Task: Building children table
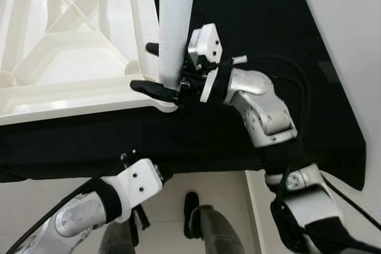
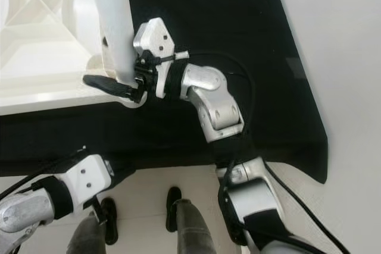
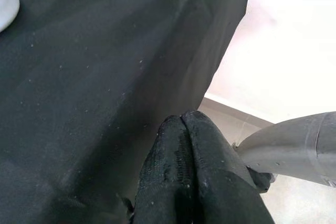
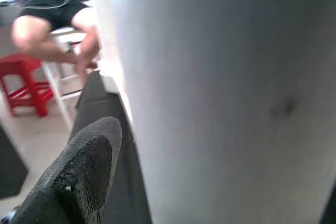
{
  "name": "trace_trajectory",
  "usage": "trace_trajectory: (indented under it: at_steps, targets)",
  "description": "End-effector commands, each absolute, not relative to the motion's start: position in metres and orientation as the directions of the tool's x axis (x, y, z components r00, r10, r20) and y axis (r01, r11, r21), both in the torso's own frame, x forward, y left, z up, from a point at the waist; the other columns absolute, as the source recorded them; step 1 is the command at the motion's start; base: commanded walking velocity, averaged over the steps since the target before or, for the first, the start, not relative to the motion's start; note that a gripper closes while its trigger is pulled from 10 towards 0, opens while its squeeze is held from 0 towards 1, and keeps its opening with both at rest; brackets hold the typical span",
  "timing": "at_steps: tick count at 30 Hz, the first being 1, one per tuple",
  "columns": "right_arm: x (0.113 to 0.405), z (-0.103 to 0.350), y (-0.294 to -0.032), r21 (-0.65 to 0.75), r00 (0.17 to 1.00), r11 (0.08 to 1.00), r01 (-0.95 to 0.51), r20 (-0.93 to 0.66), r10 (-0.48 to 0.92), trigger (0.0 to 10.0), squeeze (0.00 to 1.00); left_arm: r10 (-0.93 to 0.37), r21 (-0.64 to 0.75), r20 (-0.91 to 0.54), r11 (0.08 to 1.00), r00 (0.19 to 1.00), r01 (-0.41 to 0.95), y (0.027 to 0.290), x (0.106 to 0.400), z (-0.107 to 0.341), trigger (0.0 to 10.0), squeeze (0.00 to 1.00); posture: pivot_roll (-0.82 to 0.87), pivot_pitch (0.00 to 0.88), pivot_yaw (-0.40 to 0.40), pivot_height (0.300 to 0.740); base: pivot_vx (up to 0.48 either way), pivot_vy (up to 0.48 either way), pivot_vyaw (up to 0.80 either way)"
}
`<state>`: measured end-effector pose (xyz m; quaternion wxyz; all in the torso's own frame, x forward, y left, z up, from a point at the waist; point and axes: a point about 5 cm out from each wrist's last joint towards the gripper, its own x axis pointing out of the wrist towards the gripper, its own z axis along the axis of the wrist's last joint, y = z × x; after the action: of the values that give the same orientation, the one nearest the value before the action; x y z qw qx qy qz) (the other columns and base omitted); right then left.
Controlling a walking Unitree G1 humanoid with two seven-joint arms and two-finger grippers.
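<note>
A black cloth (image 1: 250, 22) covered the surface, and most of it was bare. On its far left part lay the white tabletop (image 1: 65, 46), upside down with its ribbed underside facing up. A white table leg (image 1: 175, 22) stood upright at the near right corner of that tabletop, right where a corner socket would be.

The right tool (image 1: 156, 69) was clamped on the leg low down, one black finger on each side of it, just above the corner. The right wrist view was mostly that pale leg with one black finger (image 4: 79, 177) beside it, and a seated person (image 4: 52, 14) on a white stool next to a red stool (image 4: 23, 85) far behind.

The left tool (image 3: 184, 177) hung low off the near edge of the cloth, fingers pressed together, holding nothing.

My guess is the leg was being seated in its socket. To do it well I'd keep the leg dead vertical and push straight down, since any tilt would likely jam it or tip the tabletop.
</note>
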<state>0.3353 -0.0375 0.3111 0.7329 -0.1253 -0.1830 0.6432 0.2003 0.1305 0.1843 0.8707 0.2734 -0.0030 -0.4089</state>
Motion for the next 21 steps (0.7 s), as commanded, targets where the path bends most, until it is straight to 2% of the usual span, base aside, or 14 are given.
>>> trace_trajectory:
  at_steps: [1, 6, 7, 15, 21]
  targets:
    - [0.338, 0.305, -0.031, -0.435, 0.038, 0.049, -0.899, 0.033, 0.999, 10.0, 0.0, -0.73, 0.452, -0.228, 0.506, 0.644, 0.734, 0.124, 0.196, 0.177, 10.0, 0.0, 0.17, 0.338, -0.176, 0.74, 0.0, 0.0, 0.0]
    - [0.347, 0.302, -0.029, -0.445, 0.015, -0.006, -0.896, -0.045, 0.999, 10.0, 0.0, -0.727, 0.454, -0.222, 0.513, 0.65, 0.729, 0.124, 0.197, 0.177, 10.0, 0.0, 0.16, 0.336, -0.178, 0.74, 0.0, 0.0, 0.0]
    - [0.35, 0.301, -0.029, -0.429, 0.016, -0.008, -0.903, -0.051, 0.999, 0.0, 0.0, -0.724, 0.455, -0.219, 0.517, 0.654, 0.725, 0.125, 0.197, 0.176, 10.0, 0.0, 0.15, 0.33, -0.19, 0.74, 0.0, 0.0, 0.0]
    - [0.358, 0.298, -0.033, -0.401, -0.007, -0.035, -0.916, -0.071, 0.997, 0.0, 0.0, -0.714, 0.45, -0.209, 0.536, 0.668, 0.714, 0.124, 0.197, 0.172, 10.0, 0.0, 0.14, 0.321, -0.191, 0.74, 0.0, 0.0, 0.0]
    - [0.368, 0.289, -0.043, -0.384, 0.091, 0.055, -0.922, -0.075, 0.993, 0.0, 0.0, -0.717, 0.446, -0.205, 0.538, 0.666, 0.716, 0.122, 0.198, 0.171, 10.0, 0.0, 0.12, 0.317, -0.184, 0.74, 0.0, 0.0, 0.0]
